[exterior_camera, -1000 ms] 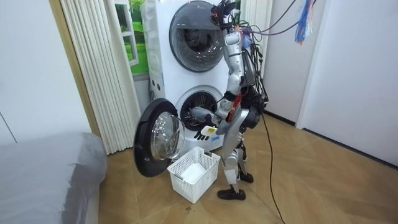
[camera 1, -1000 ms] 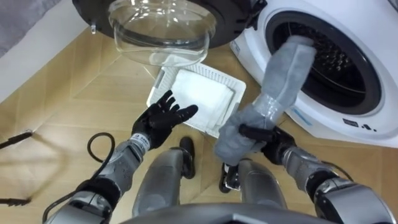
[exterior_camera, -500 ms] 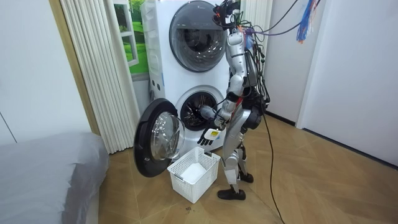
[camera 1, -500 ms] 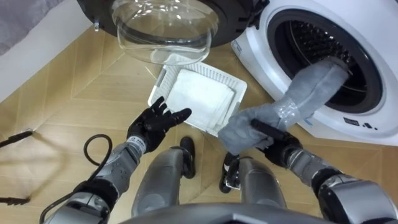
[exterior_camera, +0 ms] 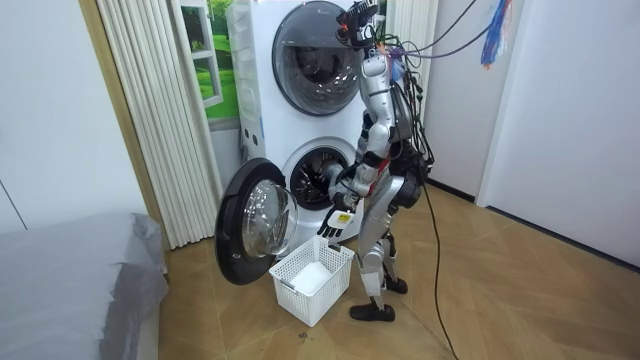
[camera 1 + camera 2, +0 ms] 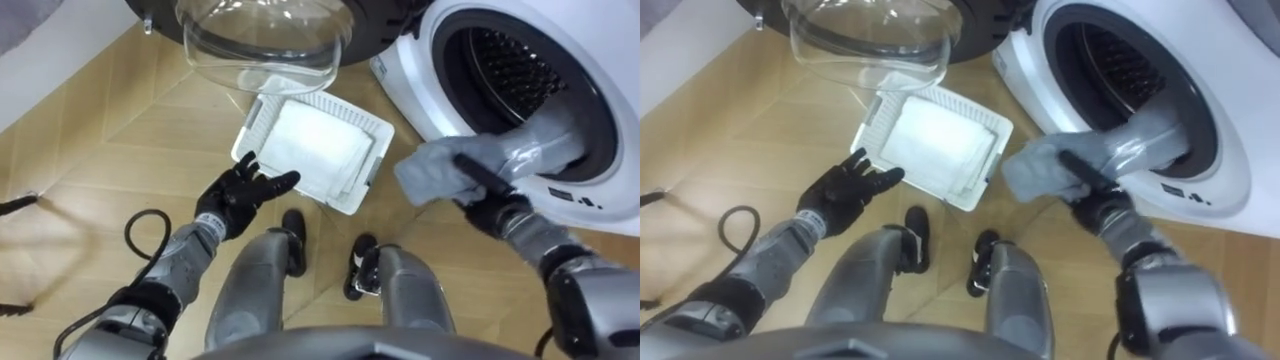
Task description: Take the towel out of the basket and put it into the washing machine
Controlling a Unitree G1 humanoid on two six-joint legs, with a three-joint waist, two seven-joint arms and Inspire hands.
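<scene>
Grey towel (image 6: 432, 172): far end, ahead of fingers, now lies over rim into washing machine drum (image 6: 510, 70) (1 s ago stuck up outside), near end bunched in curled right hand (image 6: 497, 207); left hand (image 6: 240, 195) splayed, empty, by laundry basket (image 6: 375, 170); est. push + release left.

Here I am in a home's laundry corner: right ahead of my right hand (image 6: 497, 203) gapes the drum of a white washing machine (image 6: 415, 85), with a second front-loader (image 5: 310, 55) stacked on top of it. Just beyond my left hand (image 6: 240, 192) a white laundry basket (image 6: 374, 158) sits on herringbone wood floor (image 6: 110, 140). Further off on that hand's side I've got a pleated curtain (image 5: 150, 110) and a grey-covered bed (image 5: 70, 280).
</scene>
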